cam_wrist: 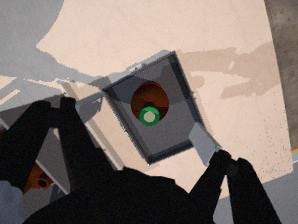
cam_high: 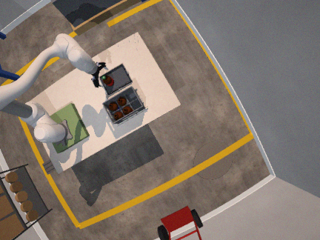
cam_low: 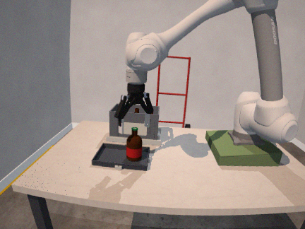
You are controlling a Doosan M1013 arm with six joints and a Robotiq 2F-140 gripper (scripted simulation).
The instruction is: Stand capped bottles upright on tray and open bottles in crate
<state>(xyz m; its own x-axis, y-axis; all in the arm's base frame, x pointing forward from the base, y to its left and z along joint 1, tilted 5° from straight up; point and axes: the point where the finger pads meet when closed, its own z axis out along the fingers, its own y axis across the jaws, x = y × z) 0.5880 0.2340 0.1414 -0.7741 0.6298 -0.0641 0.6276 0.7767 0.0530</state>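
Observation:
A brown bottle with a green cap and red label (cam_low: 134, 144) stands upright on the dark tray (cam_low: 120, 156). It also shows in the wrist view (cam_wrist: 149, 104) on the tray (cam_wrist: 154, 109) and from above (cam_high: 108, 80). My gripper (cam_low: 133, 104) is open and empty, raised above the bottle, apart from it. The grey crate (cam_high: 121, 109) holds several open brown bottles (cam_high: 120, 105) standing in its cells. In the side view the crate (cam_low: 133, 124) stands just behind the tray.
The arm's green base block (cam_low: 243, 147) sits at the right of the table. A red cart (cam_high: 180, 222) stands on the floor beyond the yellow line. A shelf with round items (cam_high: 20, 196) is at the lower left.

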